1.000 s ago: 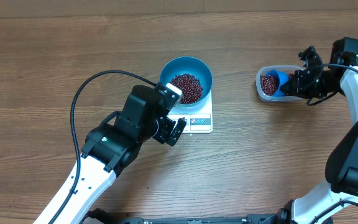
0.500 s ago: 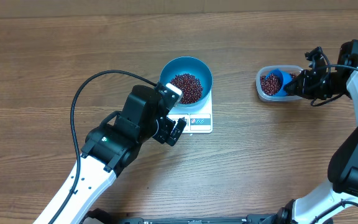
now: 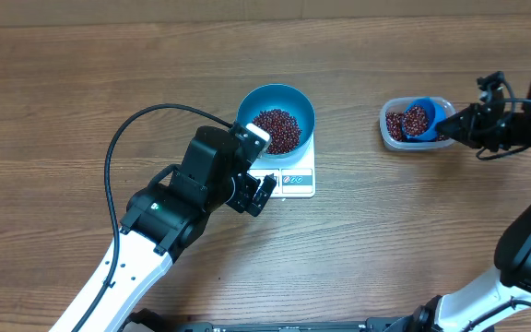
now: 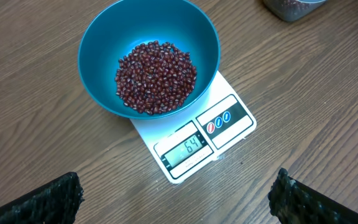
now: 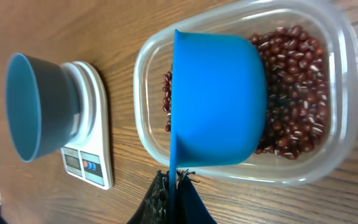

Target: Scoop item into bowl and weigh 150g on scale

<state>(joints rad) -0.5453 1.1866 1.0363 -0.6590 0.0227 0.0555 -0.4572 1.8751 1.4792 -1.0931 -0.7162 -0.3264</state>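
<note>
The blue bowl [image 3: 252, 103] stands on the white scale [image 3: 295, 182] and holds a heap of red-brown beans [image 3: 277, 129]. In the left wrist view the bowl [image 4: 104, 37], its beans [image 4: 156, 77] and the scale [image 4: 229, 121] lie ahead, and the display reads 64. My left gripper [image 4: 176, 205] hangs open and empty just in front of the scale. My right gripper [image 5: 174, 186] is shut on the handle of a blue scoop [image 5: 219, 102]. The scoop [image 3: 434, 118] carries beans above the clear tub [image 3: 390, 132].
The clear tub [image 5: 337, 130] at the right holds more beans [image 5: 297, 99]. A black cable [image 3: 123, 138] loops over the table left of my left arm. Bare wooden tabletop [image 3: 358, 240] lies between the scale and the tub.
My right gripper has drawn back to the right. The scoop moved a little to the right and now shows a load of beans. The left arm stayed still.
</note>
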